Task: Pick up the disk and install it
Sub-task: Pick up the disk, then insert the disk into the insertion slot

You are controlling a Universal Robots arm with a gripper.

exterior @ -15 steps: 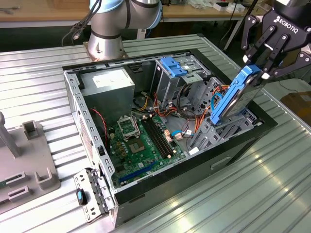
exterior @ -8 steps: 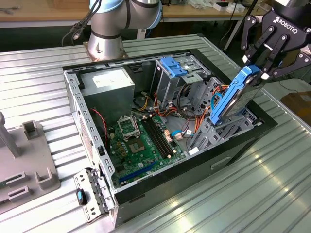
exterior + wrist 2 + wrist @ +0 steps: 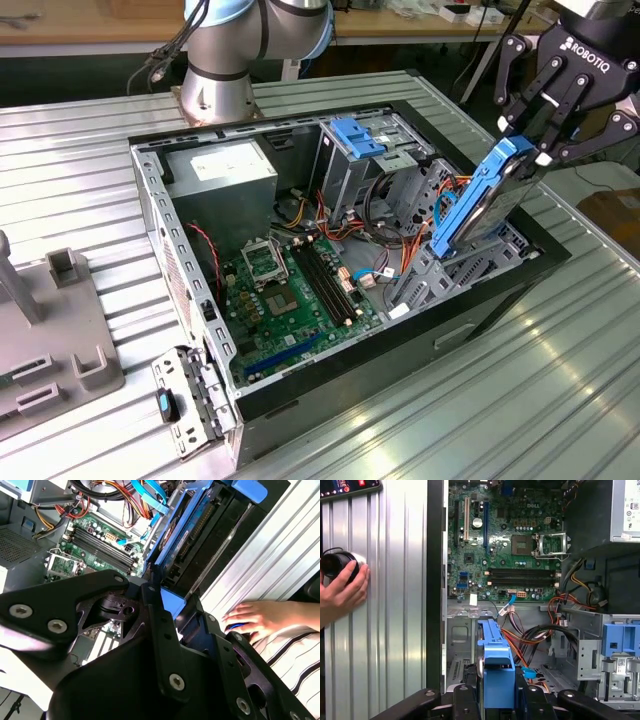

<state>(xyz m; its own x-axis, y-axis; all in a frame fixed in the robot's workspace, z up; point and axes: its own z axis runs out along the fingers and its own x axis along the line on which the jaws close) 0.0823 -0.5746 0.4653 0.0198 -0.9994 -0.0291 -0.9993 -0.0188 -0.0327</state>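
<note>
End effector (image 3: 530, 150), one: clamped on the upper end of the disk (image 3: 478, 208), one, which stood tilted with its lower end at the corner bay of the open computer case (image 3: 480, 300), one. Step judged: installation, disk not yet seated; seating would demand squaring its blue frame with the bay. One person's hand (image 3: 342, 587) rested on the desk (image 3: 570, 400).

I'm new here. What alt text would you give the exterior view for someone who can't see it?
A black end effector grips the blue-framed disk, tilted, at the exterior view's right end of an open computer case. The case lies on a ribbed metal table, its green motherboard exposed.
</note>
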